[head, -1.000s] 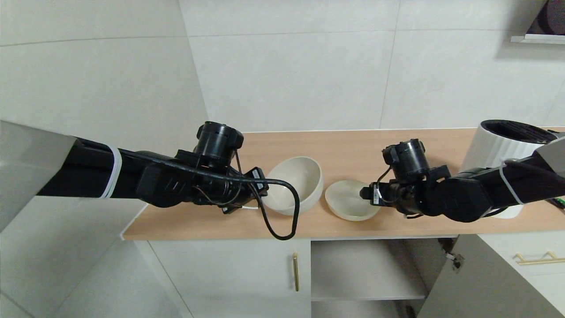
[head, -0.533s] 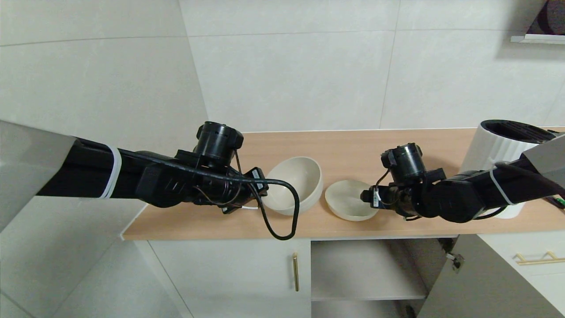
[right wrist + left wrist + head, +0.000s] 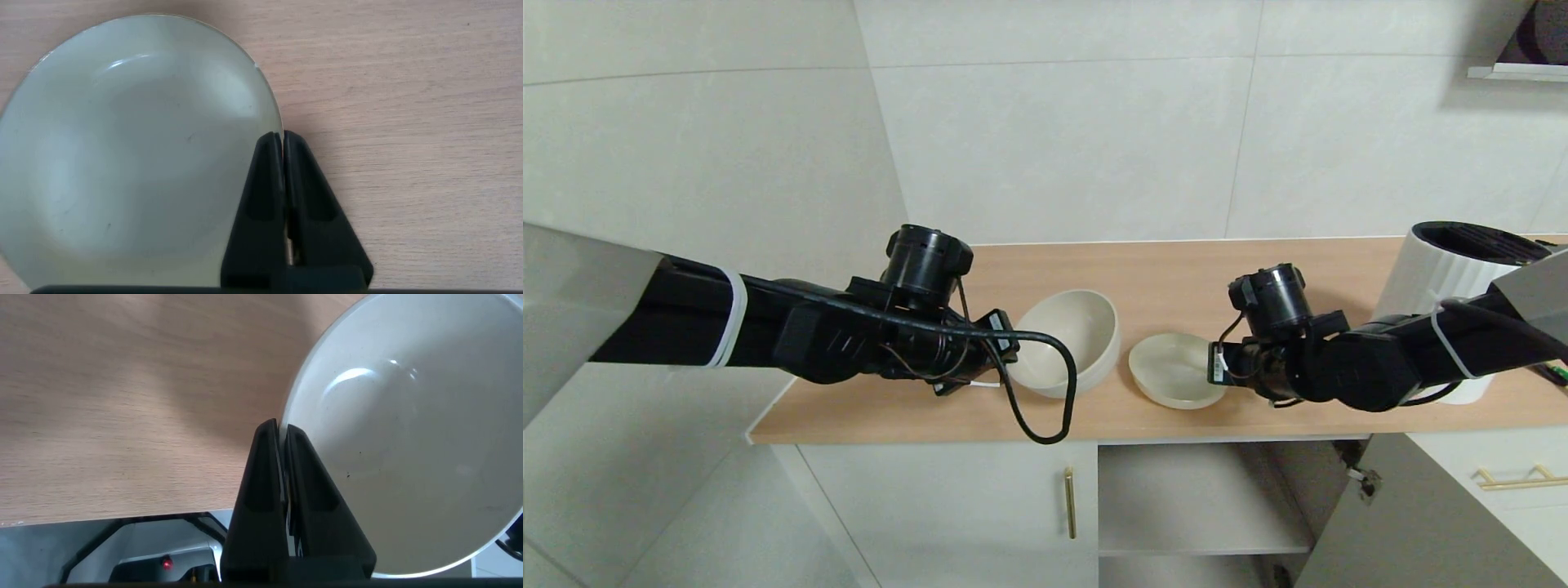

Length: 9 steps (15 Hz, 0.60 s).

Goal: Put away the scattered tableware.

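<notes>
the left gripper [image 3: 283, 434] is pinching the near rim of the bowl [image 3: 409, 441], its jaws pressed almost together with only the thin wall between them. the bowl is sitting tilted on the counter [image 3: 1176, 269], its opening leaning toward that arm. the right gripper [image 3: 283, 140] is nipping the edge of the plate [image 3: 139, 147] in the same way, jaws nearly closed on the rim. the plate is lying just beside the bowl, near the counter's front edge.

both holds are looking thin to me. each gripper is gripping by the fingertips alone, on smooth, glossy ware, so a lift is likely to let the weight swing down and the rim slide out. the bowl is the heavier worry, since it is hanging its whole bulk off one side.

the two pieces are sitting so near each other that raising either one at a slant is risking a knock against the other.

below the counter the cupboard is standing open, with its shelf [image 3: 1192, 506] waiting. carrying a dish down there is meaning a pass over the counter's edge, where a clipped rim could jar it loose. the left arm's loose cable [image 3: 1045, 408] is dangling low and could snag on that edge.
</notes>
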{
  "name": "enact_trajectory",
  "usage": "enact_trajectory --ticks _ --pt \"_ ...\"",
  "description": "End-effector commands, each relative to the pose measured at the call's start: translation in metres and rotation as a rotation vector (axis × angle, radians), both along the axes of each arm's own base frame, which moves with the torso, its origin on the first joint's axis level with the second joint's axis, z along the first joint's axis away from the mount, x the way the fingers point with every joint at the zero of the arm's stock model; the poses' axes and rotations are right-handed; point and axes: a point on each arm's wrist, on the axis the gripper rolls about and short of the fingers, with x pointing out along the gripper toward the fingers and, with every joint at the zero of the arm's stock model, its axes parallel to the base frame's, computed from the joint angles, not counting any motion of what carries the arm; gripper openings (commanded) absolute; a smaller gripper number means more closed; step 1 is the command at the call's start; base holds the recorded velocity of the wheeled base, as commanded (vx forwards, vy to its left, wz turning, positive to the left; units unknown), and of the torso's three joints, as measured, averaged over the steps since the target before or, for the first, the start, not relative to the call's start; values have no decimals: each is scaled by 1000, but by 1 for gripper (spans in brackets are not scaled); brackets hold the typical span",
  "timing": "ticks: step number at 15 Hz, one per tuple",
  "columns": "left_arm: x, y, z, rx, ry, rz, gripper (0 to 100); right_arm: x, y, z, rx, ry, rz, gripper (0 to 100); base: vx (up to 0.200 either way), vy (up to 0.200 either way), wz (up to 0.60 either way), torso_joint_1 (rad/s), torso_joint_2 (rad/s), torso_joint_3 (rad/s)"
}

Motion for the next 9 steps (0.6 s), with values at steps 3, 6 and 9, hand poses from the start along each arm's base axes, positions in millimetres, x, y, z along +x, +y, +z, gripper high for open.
enact_trajectory --ticks 3,6,9 --pt "-1 0 2 -2 -4 0 0 -1 0 2 3 -3 2 0 0 0 0 0 0 0" --pt "-9 4 10 -8 -16 -8 0 -10 -4 13 18 -9 16 0 0 0 0 0 0 0" --pt "-26 12 29 -15 -57 -13 0 -38 -15 43 97 -38 99 0 0 0 0 0 0 0"
